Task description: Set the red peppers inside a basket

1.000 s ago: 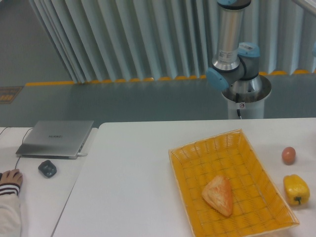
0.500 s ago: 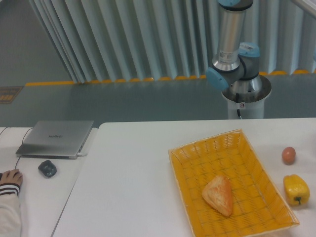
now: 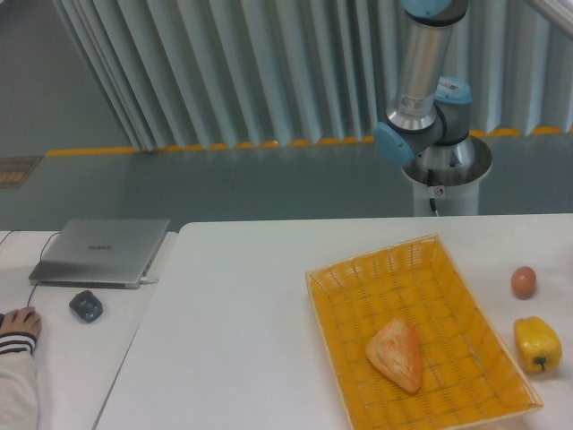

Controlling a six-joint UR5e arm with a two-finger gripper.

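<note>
Behind the table [image 3: 251,296], the arm [image 3: 423,81] rises upright beyond the basket [image 3: 340,285].

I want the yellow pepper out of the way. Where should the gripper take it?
Probably from straight above, gripping the yellow pepper across its broad middle: it lies on the table with its stem toward the near edge, clear of the basket and ball.

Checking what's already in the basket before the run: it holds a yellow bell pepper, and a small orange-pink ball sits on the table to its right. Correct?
Not quite. The camera view shows the basket holding a triangular pastry; the yellow bell pepper sits on the table outside it, near the ball.
</note>
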